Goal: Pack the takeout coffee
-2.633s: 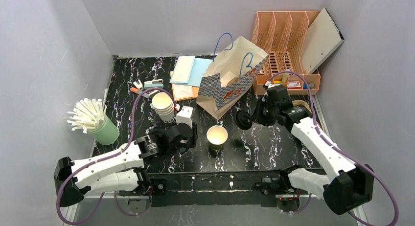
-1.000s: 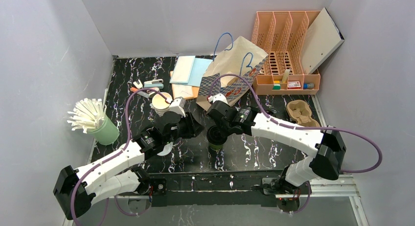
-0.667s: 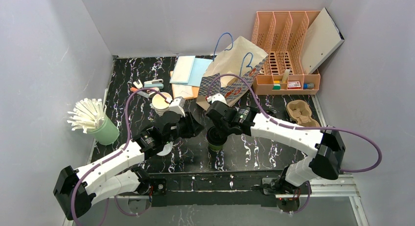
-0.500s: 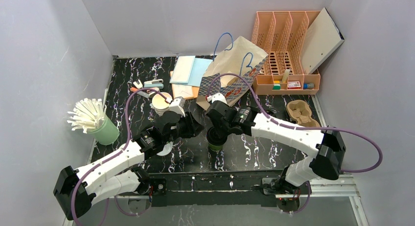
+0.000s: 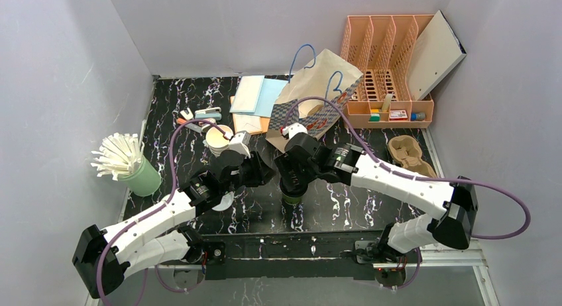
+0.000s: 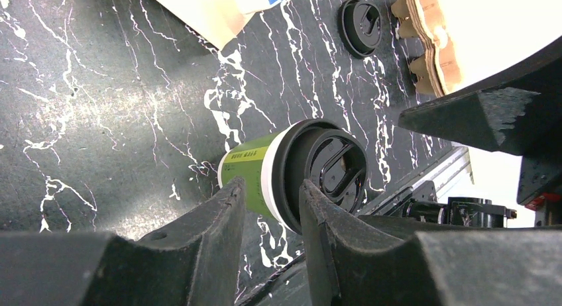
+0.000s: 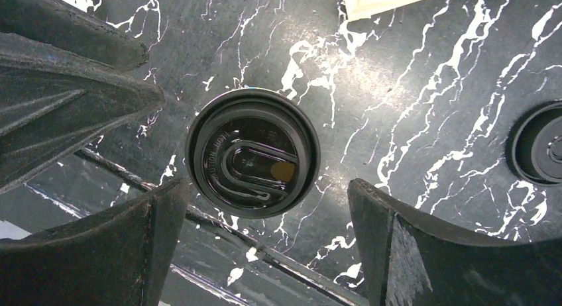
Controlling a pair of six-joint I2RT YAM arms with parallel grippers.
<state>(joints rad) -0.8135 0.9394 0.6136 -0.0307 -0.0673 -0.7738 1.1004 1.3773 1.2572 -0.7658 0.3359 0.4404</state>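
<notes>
The takeout coffee [image 6: 246,171] has a matt green paper wall and a glossy black lid [image 7: 253,152], probably plastic. The table [image 6: 99,101] under it is smooth, shiny black with white marble veining. Behind the cup the bag [image 5: 311,87] is matt brown paper; right of it the carrier [image 5: 405,153] looks like rough moulded pulp.

Top view: the dark green tapered paper cup [image 5: 291,199] is mostly covered by the right tool [image 5: 292,184]; only its lower wall is seen. Left wrist view: the cup's near side is masked by the left tool [image 6: 270,190]. A loose black plastic lid [image 7: 538,144] is cut by the right wrist frame edge. The small items [image 5: 397,114] in the orange slotted organiser [image 5: 388,87] cannot be identified.
</notes>
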